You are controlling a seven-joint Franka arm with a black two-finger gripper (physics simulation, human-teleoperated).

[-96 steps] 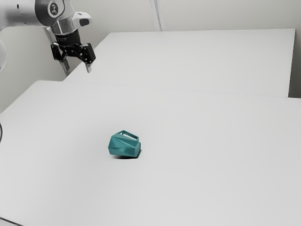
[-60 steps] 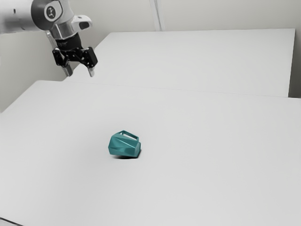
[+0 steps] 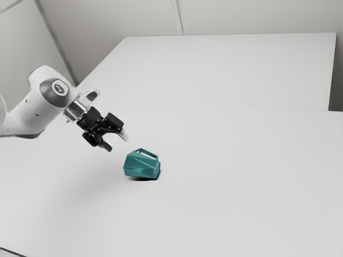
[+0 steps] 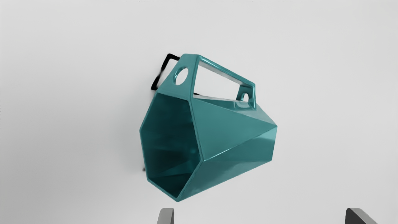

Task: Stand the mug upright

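Above a pale worktop [image 3: 241, 187], the gripper [image 3: 117, 142] is poised open near a teal mug [image 3: 141, 165], laid on its side with its handle [image 4: 227, 71] raised. If the tapering body [image 4: 230, 130] is pinched off-centre, the mug could be spun or squeezed loose.

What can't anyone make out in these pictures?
- Outer base of the mug: wrist view, turned away.
- Deep inside it: wrist view, dark shadow.
- Its resting side: both views, hidden by its own body.
- Mounting of the arm: cut off, exterior view's left edge.
- Rest of the fingers: cut off, wrist view's edge.
- What the dark line is: cut off, exterior view's corner.
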